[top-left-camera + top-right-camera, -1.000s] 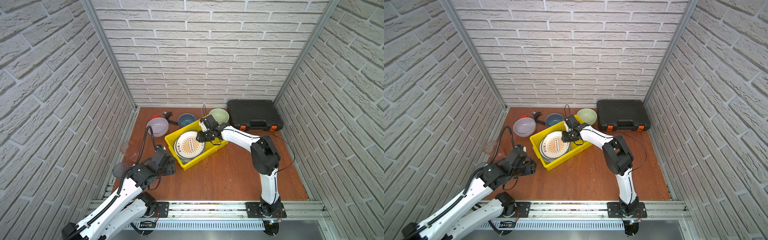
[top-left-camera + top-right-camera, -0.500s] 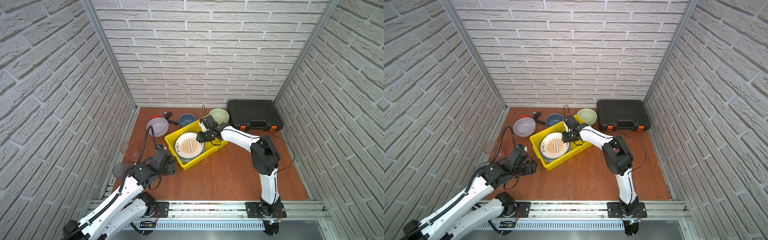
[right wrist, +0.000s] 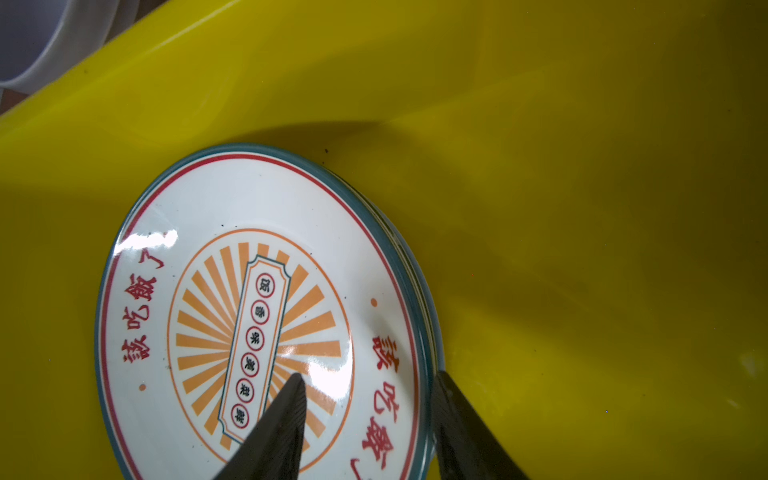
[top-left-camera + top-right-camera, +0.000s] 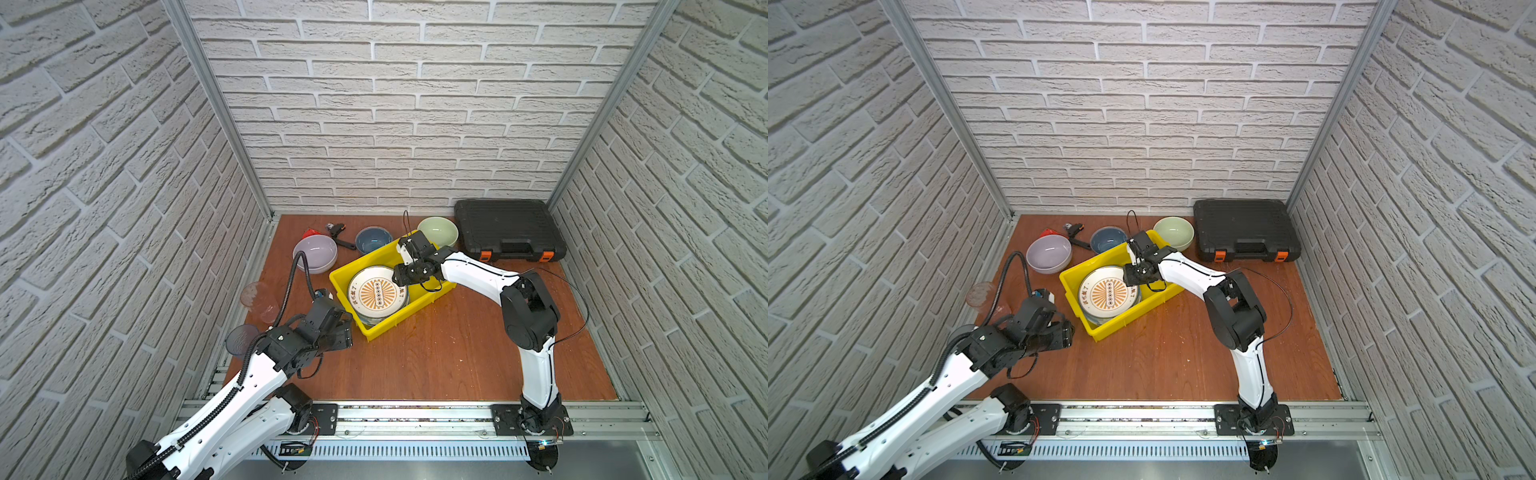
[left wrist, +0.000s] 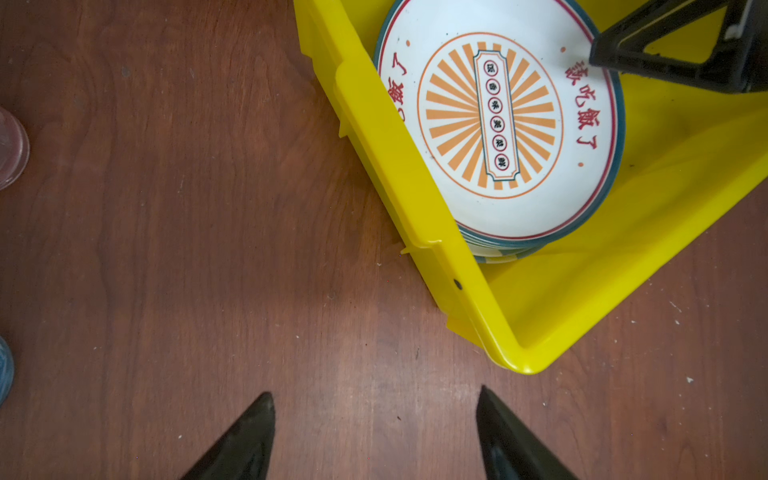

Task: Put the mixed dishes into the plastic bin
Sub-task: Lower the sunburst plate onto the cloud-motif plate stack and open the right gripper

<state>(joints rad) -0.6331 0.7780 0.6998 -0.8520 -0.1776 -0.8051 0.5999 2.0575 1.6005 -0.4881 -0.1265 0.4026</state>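
Bare tabletop (image 4: 436,357) in front and to the right of the yellow bin (image 4: 401,322) is open. Behind the bin, the lilac bowl (image 4: 314,252), wrench (image 4: 338,232), dark-blue bowl (image 4: 373,240) and pale-green bowl (image 4: 438,230) crowd the back. The black case (image 4: 509,228) fills the back-right corner. A pink tumbler (image 4: 259,297) and a bluish tumbler (image 4: 242,338) line the left edge. Stacked plates (image 4: 377,293) fill the bin's left end.

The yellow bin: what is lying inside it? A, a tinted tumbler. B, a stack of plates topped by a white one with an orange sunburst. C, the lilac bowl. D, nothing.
B: a white printed plate with an orange sunburst tops a stack inside the yellow bin, while the lilac bowl sits on the table outside it.
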